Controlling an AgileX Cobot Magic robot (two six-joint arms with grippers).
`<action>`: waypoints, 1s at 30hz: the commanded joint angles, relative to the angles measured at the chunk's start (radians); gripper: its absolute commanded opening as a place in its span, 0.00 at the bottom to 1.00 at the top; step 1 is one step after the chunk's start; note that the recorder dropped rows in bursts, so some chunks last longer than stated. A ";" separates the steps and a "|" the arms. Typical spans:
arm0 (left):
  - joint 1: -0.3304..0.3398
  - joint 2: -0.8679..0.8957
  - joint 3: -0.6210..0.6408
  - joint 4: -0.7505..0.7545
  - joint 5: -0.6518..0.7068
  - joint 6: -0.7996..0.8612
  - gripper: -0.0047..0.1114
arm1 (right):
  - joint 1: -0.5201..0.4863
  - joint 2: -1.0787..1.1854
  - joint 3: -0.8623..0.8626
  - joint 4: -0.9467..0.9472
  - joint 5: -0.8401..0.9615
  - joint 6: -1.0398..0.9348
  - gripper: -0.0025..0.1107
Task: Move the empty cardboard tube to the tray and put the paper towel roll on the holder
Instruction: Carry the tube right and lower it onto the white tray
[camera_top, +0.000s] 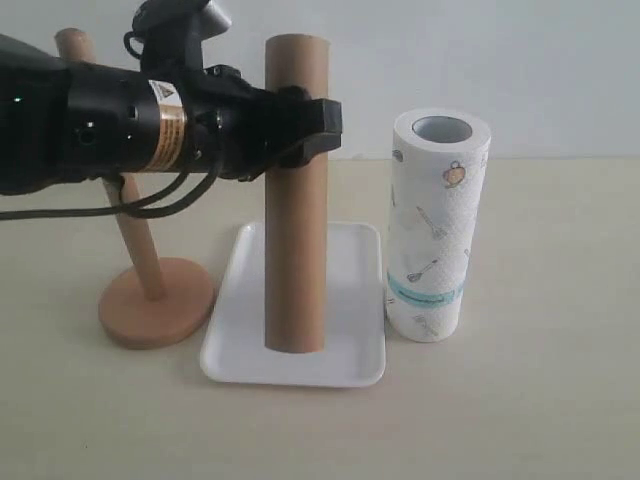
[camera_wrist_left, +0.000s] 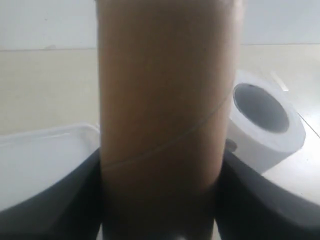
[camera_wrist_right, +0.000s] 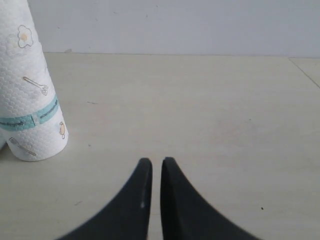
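Left gripper: the black left gripper (camera_top: 303, 130) is clenched on the long hollow brown cardboard tube (camera_top: 296, 250), one finger on each side, gripping it a short way below the open top end.
Left wrist view: the dark fingers (camera_wrist_left: 75, 200) flank the brown cardboard tube, which fills the middle of the picture.
Left arm: it reaches in level from the left of the exterior view, with a black cable looping beneath it.
Brown cardboard tube: upright, with its lower end inside the rim of the shallow white rectangular tray (camera_top: 350, 372), about midway across the tray, apparently resting on the tray floor.
White tray: flat on the pale beige tabletop (camera_top: 540, 400), between the wooden stand and the paper roll.
Paper towel roll: the thick white paper towel roll (camera_top: 440, 230), printed with small utensil drawings and a teal band, stands upright on the tabletop just beside the tray's right rim; whether they touch cannot be told.
Holder: the light brown wooden holder (camera_top: 155, 300) sits left of the tray, its round disc base on the tabletop, its thin dowel slanting in this view and partly hidden behind the arm.
Right gripper: the black right gripper (camera_wrist_right: 156, 162) has its jaws drawn together, only a sliver between them, grasping nothing, over bare tabletop with the paper towel roll near.
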 joint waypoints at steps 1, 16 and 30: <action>-0.001 0.044 -0.060 -0.012 0.047 0.019 0.08 | -0.006 -0.005 -0.001 -0.006 -0.007 0.000 0.08; 0.019 0.075 -0.102 -0.252 0.317 0.435 0.08 | -0.006 -0.005 -0.001 -0.006 -0.007 0.000 0.08; 0.017 0.173 -0.417 -1.330 0.675 1.534 0.08 | -0.006 -0.005 -0.001 -0.006 -0.007 0.000 0.08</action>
